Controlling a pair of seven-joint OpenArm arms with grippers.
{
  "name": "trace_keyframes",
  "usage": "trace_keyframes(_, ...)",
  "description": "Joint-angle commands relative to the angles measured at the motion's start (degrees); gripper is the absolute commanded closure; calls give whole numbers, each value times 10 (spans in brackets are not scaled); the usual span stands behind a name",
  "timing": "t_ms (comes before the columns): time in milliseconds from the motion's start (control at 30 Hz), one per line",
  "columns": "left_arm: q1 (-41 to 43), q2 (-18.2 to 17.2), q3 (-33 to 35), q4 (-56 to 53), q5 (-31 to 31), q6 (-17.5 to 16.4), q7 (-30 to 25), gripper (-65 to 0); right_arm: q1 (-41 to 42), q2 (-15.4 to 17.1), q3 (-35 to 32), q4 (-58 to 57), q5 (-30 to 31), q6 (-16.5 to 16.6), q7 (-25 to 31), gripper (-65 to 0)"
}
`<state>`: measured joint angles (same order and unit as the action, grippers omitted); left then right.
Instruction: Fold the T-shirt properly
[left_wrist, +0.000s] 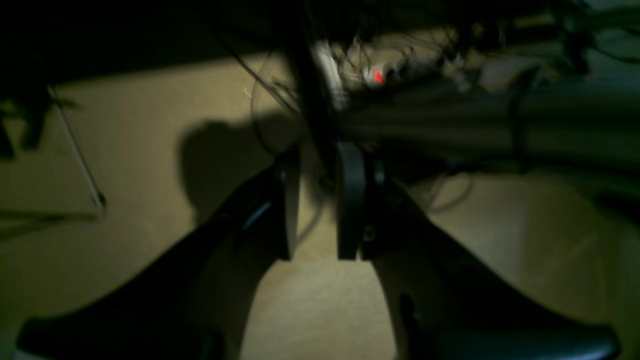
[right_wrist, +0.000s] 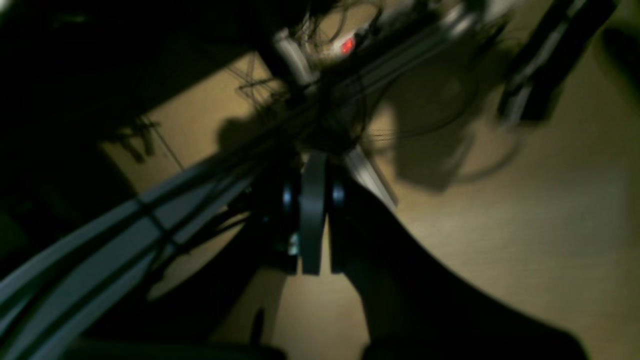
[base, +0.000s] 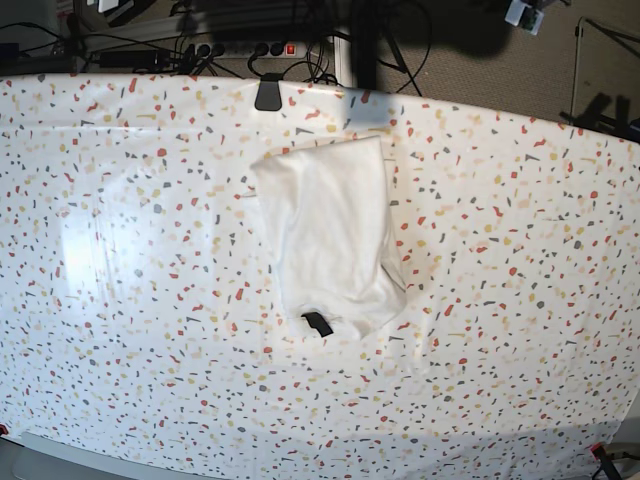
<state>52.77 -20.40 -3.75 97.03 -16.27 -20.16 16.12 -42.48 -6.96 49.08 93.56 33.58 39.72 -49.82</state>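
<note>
**Both grippers off the table, shirt left folded**

Jaws of the left gripper (left_wrist: 318, 200) are being held slightly apart with nothing between them; those of the right gripper (right_wrist: 314, 210) are being pressed together, empty. Both are being shown over tan floor (left_wrist: 150, 150). The white cloth T-shirt (base: 335, 235) is being left lying folded, plain side up, black tag showing, mid-table on the speckled terrazzo-pattern tablecloth (base: 130, 250).

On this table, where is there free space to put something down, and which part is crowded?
The tablecloth lies bare on both sides of the T-shirt: a wide patch from its left edge to the table's left rim, another from its right edge to the right rim. The strip along the near edge is bare too. It is crowded only at the far middle, where a black clip sits near the shirt.
</note>
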Motion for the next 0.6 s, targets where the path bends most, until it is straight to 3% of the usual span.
trace_keyframes(0, 5, -4, -3, -22, -2, -2, -23, -122, 3, 21, 4, -23, -3, 3, 12, 0)
trace_keyframes(167, -52, 11, -3, -193, -2, -2, -58, -122, 63, 87, 3, -200, -118, 3, 97, 0)
trace_keyframes(267, -106, 43, -3, -310, -2, -5, -57, -122, 96, 128, 2, -313, -192, 3, 168, 0)
trace_keyframes(333, -146, 66, -3, -392, 15, -26, -63, -122, 115, 155, -8, -385, -236, 3, 218, 0)
trace_keyframes(433, -205, 94, -3, -512, 70, -39, -120, -122, 139, 196, -49, -487, -283, 3, 297, 0)
trace_keyframes(567, -274, 118, -3, -631, 83, -39, -171, -122, 184, 237, -145, -588, -306, 3, 345, 0)
